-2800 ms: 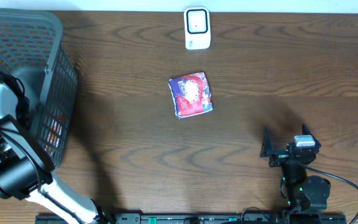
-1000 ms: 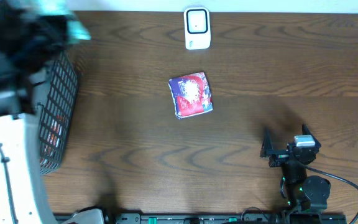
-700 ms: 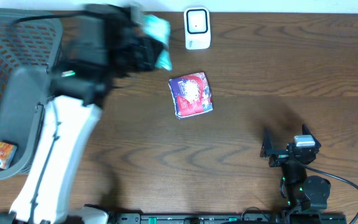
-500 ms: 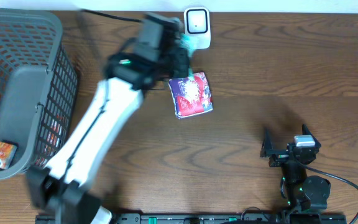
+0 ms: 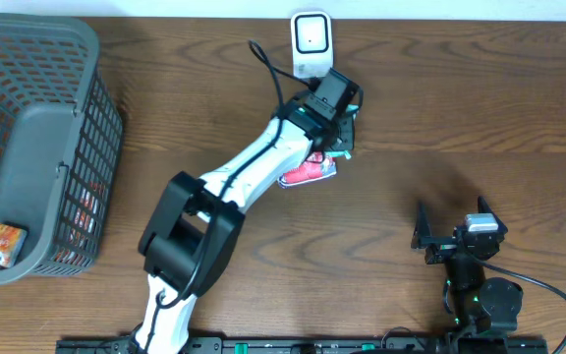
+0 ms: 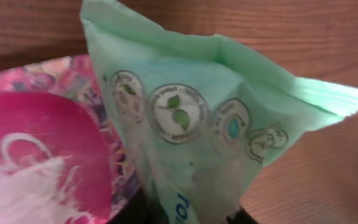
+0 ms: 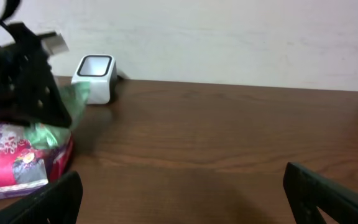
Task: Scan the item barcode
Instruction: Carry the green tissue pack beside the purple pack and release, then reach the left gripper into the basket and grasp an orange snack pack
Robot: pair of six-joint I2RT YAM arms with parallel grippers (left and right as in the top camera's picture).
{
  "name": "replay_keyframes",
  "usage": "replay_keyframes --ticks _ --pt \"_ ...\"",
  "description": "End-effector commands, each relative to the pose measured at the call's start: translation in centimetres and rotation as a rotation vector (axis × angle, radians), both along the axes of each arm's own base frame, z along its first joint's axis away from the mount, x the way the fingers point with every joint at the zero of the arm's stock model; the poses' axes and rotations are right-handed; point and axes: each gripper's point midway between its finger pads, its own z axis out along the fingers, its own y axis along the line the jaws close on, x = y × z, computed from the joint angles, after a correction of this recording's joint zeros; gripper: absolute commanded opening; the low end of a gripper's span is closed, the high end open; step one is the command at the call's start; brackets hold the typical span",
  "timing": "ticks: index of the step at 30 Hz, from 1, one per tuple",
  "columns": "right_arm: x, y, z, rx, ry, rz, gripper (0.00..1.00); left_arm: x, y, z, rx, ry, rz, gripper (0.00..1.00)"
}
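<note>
Dark brown wood-grain bench [image 5: 460,98] runs back to a white wall [image 7: 229,37]. Toward its far side, the pale green plastic pouch [image 6: 191,124] sticks out from between the left jaws, over the red-and-pink foil packet [image 6: 36,162], near the small white box scanner [image 5: 311,44]. Those jaws pinch it. The right jaws gape wide, empty, well apart from it.
</note>
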Motion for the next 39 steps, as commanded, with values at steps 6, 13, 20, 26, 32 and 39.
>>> replay_keyframes --ticks 6,13,20,26,32,39 --pt "0.0 -0.3 0.0 -0.016 -0.001 -0.01 0.99 0.5 -0.5 2.4 -0.059 -0.031 -0.004 0.59" --pt "0.0 -0.3 0.0 -0.016 -0.001 -0.01 0.99 1.3 2.0 13.1 -0.165 -0.214 0.018 0.59" --pt "0.0 -0.3 0.0 -0.016 -0.001 -0.01 0.99 1.0 17.9 26.4 -0.095 -0.48 0.283 0.6" --pt "0.0 -0.3 0.0 -0.016 -0.001 -0.01 0.99 -3.2 37.4 29.1 0.119 -0.497 0.765 0.7" --pt "0.0 -0.3 0.0 -0.016 -0.001 -0.01 0.99 -8.8 51.0 26.4 0.246 -0.356 1.128 0.71" --pt "0.0 -0.3 0.0 -0.016 -0.001 -0.01 0.99 -12.9 57.7 17.5 0.301 -0.041 1.391 0.71"
